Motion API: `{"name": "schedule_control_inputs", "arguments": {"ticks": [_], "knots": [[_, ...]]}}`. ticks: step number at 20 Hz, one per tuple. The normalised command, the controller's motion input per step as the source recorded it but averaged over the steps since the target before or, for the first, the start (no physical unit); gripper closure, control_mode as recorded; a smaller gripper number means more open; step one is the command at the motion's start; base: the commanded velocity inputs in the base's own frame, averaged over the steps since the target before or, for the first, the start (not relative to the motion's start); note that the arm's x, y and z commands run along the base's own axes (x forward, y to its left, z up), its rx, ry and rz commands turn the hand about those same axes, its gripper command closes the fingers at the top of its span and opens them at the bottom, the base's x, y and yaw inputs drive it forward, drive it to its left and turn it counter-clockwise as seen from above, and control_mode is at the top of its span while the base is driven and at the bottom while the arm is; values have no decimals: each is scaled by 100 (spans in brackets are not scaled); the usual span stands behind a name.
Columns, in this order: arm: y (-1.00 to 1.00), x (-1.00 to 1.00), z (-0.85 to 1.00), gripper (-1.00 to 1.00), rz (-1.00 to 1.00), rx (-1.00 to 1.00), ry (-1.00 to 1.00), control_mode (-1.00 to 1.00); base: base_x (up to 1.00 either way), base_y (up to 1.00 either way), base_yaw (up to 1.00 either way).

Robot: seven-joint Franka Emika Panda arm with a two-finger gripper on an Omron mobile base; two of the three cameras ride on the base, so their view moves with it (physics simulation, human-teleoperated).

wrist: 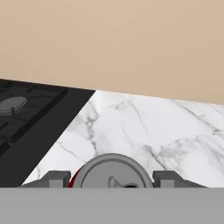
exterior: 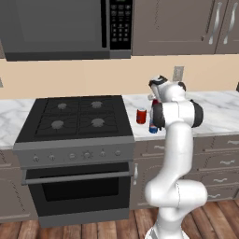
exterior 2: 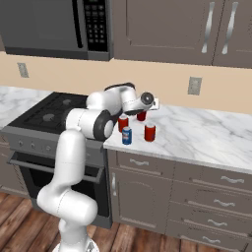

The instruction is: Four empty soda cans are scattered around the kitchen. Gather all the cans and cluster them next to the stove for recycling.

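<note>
My gripper (wrist: pixel 111 179) is shut on a red soda can (wrist: pixel 111 173); its silvery top sits between the two fingertips. In the right base view the gripper (exterior 2: pixel 142 111) holds this can (exterior 2: pixel 141 116) low over the marble counter, just right of the stove (exterior 2: pixel 44 115). Whether the can rests on the counter I cannot tell. Two more red cans (exterior 2: pixel 123 122) (exterior 2: pixel 150 132) and a blue can (exterior 2: pixel 127 135) stand upright close in front of it. In the left base view a red can (exterior: pixel 141 115) and the blue can (exterior: pixel 153 128) stand beside the stove (exterior: pixel 74 116), left of my arm.
A dark microwave (exterior: pixel 65 28) hangs above the stove. The beige wall with an outlet (exterior 2: pixel 195 85) runs close behind the cans. The marble counter (exterior 2: pixel 206 133) stretches away to the right. Dark brown cabinets with drawers (exterior 2: pixel 197 197) sit below it.
</note>
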Motion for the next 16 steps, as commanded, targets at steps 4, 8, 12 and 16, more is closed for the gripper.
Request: {"name": "schedule_control_inputs", "arguments": {"ticks": [4,8,12,16], "knots": [[24,7,-9,100,0,0,-1,-100,0,0,0],[19,5,-11,100,0,0,-2,-100,0,0,0],[15,3,-18,100,0,0,-2,-100,0,0,0],[8,1,-26,100,0,0,-2,-100,0,0,0]]}}
